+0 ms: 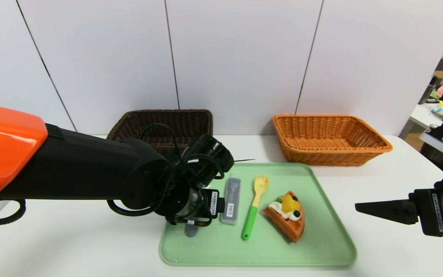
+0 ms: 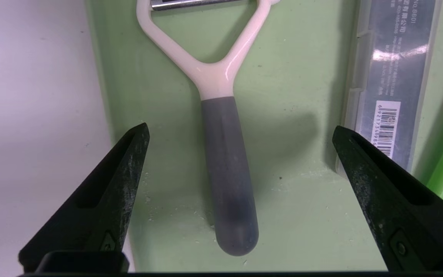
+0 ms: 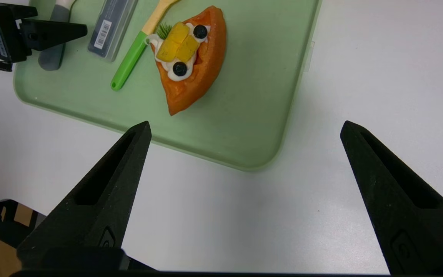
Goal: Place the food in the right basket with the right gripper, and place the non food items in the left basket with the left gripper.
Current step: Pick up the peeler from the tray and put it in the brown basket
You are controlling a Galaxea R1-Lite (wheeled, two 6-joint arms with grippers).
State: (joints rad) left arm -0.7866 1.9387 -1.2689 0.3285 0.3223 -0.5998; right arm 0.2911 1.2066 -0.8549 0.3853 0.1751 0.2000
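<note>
- I see my left arm (image 1: pixel 90 177) covering the green tray's (image 1: pixel 321 246) nine-o'clock side.
- The cake slice (image 1: pixel 287 215) lies right of the tray's centre; the orange basket (image 1: pixel 329 140) sits at one o'clock.

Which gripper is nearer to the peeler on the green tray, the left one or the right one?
Left. The left gripper hangs open directly over the peeler, a finger on either side of its grey handle. The right gripper waits open off the tray's right side.

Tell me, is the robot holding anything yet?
No, nothing. The left gripper is open over the peeler handle on the tray, not touching it. The right gripper is open above the table.
</note>
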